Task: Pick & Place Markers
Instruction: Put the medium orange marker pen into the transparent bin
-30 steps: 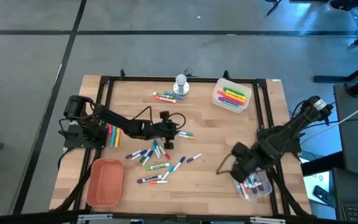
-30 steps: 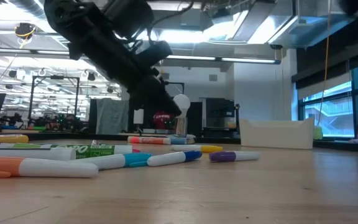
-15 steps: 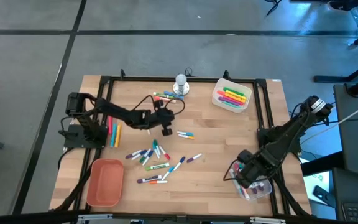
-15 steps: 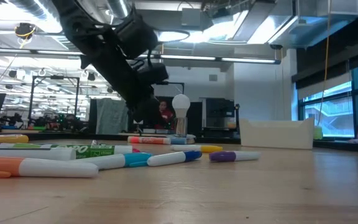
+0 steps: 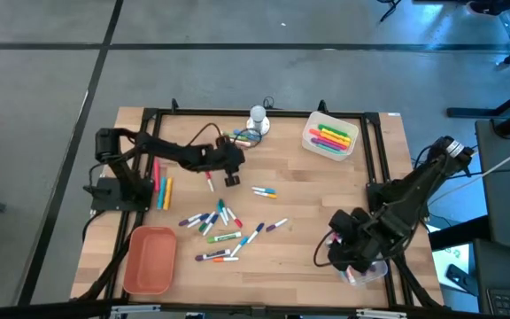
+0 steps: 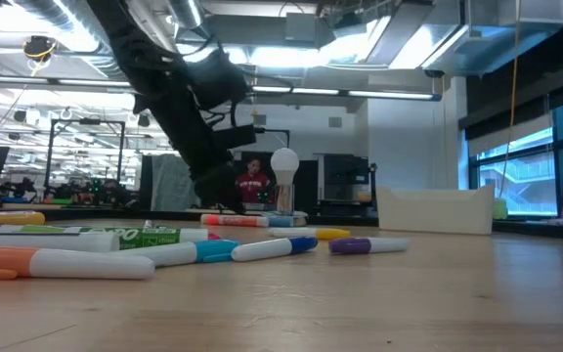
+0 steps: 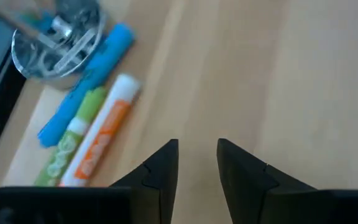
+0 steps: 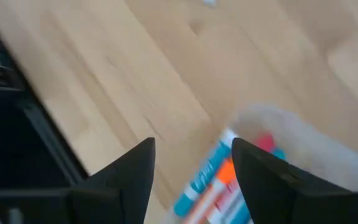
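Loose markers [image 5: 220, 223] lie flat on the wooden table near its middle, and one red-and-white marker [image 5: 209, 182] lies alone farther back. My left gripper [image 5: 231, 174] hovers beside it, open, nothing between its fingers [image 7: 197, 163]. Just beyond it a blue, a green and an orange marker [image 7: 98, 140] lie side by side. My right gripper [image 5: 342, 252] is open [image 8: 191, 163] above a clear bin [image 5: 367, 268] at the near right, which holds markers [image 8: 211, 185]. The low view shows markers [image 6: 262, 248] close up.
A silver-white knob object [image 5: 257, 120] stands at the far middle. A clear tray of bright markers [image 5: 330, 138] sits far right, a salmon tray [image 5: 149, 260] near left, and more markers [image 5: 160, 190] lie by the left arm's base. A black frame [image 5: 379, 168] rims the table.
My left gripper has swung toward the table's far edge, away from the scattered markers and toward the markers beside the knob object. My right gripper has stayed near the clear bin and turned somewhat.
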Motion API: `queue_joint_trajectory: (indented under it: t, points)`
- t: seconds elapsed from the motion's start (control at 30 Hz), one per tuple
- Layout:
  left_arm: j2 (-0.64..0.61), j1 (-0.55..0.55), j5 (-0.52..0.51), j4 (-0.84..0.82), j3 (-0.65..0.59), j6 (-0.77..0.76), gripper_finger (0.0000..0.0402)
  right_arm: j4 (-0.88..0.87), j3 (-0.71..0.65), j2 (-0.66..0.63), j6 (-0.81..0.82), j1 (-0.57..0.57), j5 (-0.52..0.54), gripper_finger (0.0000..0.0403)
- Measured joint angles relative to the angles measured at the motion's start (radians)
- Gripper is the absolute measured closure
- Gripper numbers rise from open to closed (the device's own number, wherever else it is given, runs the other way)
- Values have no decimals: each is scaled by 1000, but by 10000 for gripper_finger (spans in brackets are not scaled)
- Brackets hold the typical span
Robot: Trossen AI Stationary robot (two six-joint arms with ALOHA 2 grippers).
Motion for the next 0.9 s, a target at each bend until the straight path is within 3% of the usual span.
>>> queue_joint_trajectory:
  t: [0.1,0.2,0.33,0.47,0.53,0.73,0.9]
  points:
    - [0,71,-5,-46,26,70,299,1,47,0,-57,0,48,189]
    - [0,134,-35,-40,31,240,299,-1,58,-1,-82,0,70,189]
    - [0,219,51,-46,31,413,299,-6,54,2,-91,0,73,189]
    - [0,291,225,-50,31,423,299,-4,53,5,-93,-1,74,189]
    - [0,312,261,-50,31,424,299,-4,53,5,-93,-1,75,189]
    - [0,327,317,-50,31,427,299,-3,53,5,-101,-1,75,189]
    - [34,326,251,-50,31,427,284,-3,53,5,-101,-1,75,189]
